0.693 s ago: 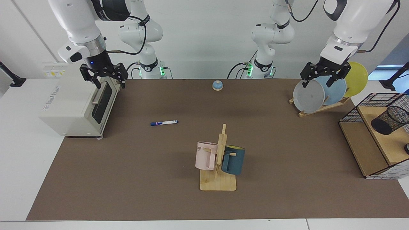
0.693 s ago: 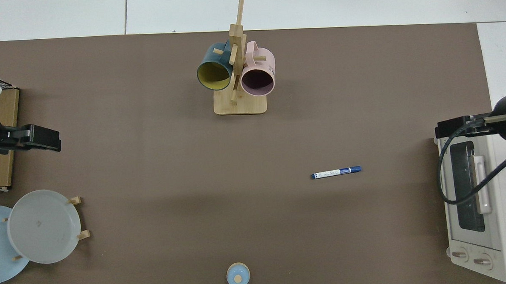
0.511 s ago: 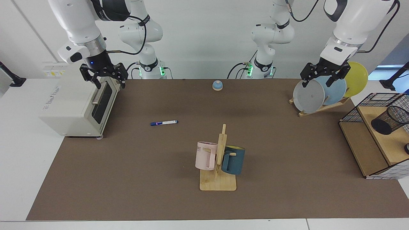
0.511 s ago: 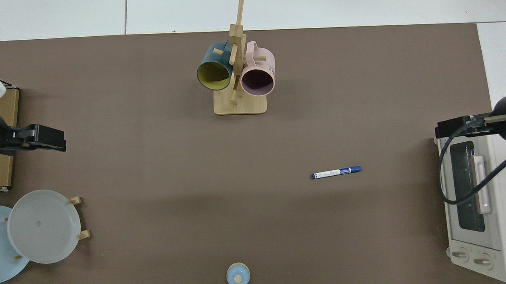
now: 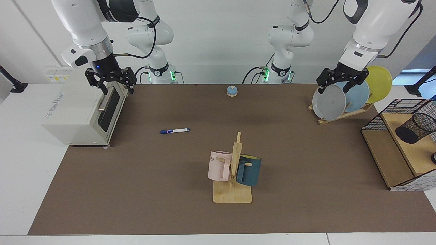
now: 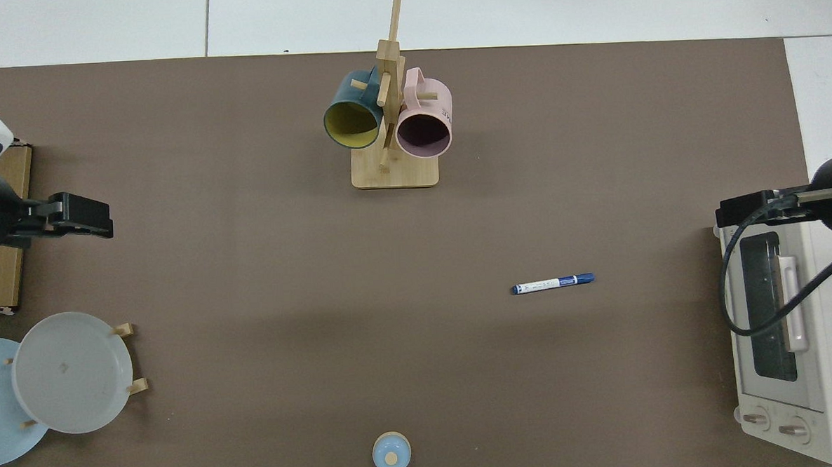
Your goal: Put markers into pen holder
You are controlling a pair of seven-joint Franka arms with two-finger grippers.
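Marker [image 5: 175,130] lies flat on the brown mat [image 5: 170,177], well apart from both grippers, its blue cap pointing toward the toaster oven [image 5: 81,112]. Pen holder [image 5: 415,128] sits upright on the wooden shelf of the wire basket [image 5: 402,143] at the table edge. Right gripper [image 5: 110,83] hangs above the toaster oven, fingers spread, empty. Left gripper [image 5: 337,83] hangs in front of the plate rack [image 5: 340,114], fingers spread, empty.

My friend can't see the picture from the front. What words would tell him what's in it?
A blue-capped marker lies alone on a brown table mat, far from the black mesh pen holder on a shelf. Both robot arms hang above: the right claw open over a toaster oven, the left claw open by plates.
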